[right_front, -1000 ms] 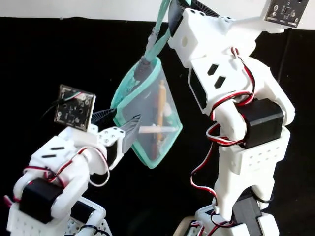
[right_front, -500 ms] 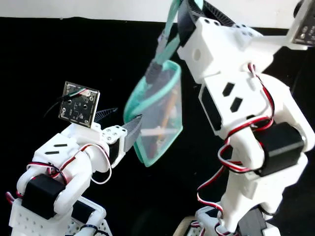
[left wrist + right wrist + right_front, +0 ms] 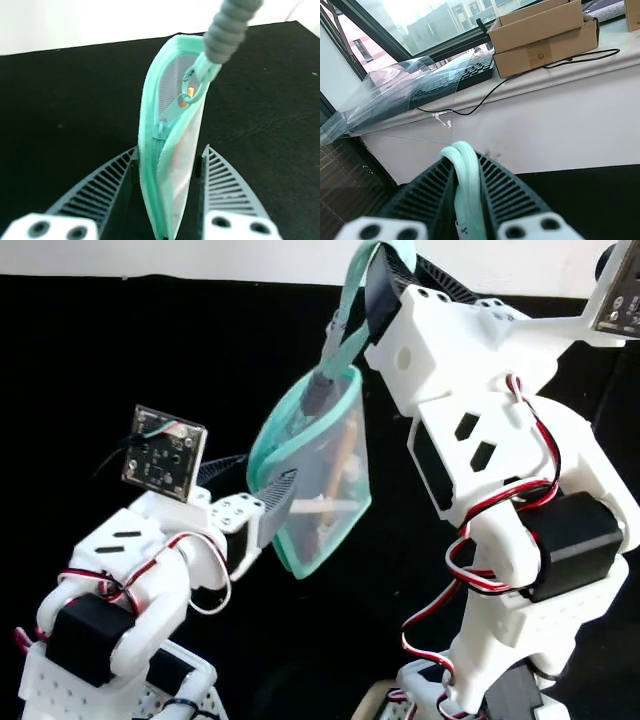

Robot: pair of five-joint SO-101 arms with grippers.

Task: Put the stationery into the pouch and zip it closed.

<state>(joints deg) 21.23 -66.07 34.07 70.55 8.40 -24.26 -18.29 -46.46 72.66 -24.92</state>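
A mint-green mesh pouch hangs in the air between the two arms, with an orange pencil and a white item showing through the mesh. My right gripper is up high and shut on the pouch's mint strap, pinched between its dark fingers. The strap runs down to a grey zipper pull at the pouch's upper end. My left gripper is part open around the pouch's lower edge, one ribbed finger on each side. The zipper slider sits near the upper end.
Black cloth covers the table under and behind the pouch. A white wall runs along the far edge. The right arm's white body stands tall just right of the pouch. A windowsill with cardboard boxes lies far behind.
The right arm has shifted to the right and drawn the strap with it. The pouch's upper end has swung right. The left gripper has stayed part open and followed slightly.
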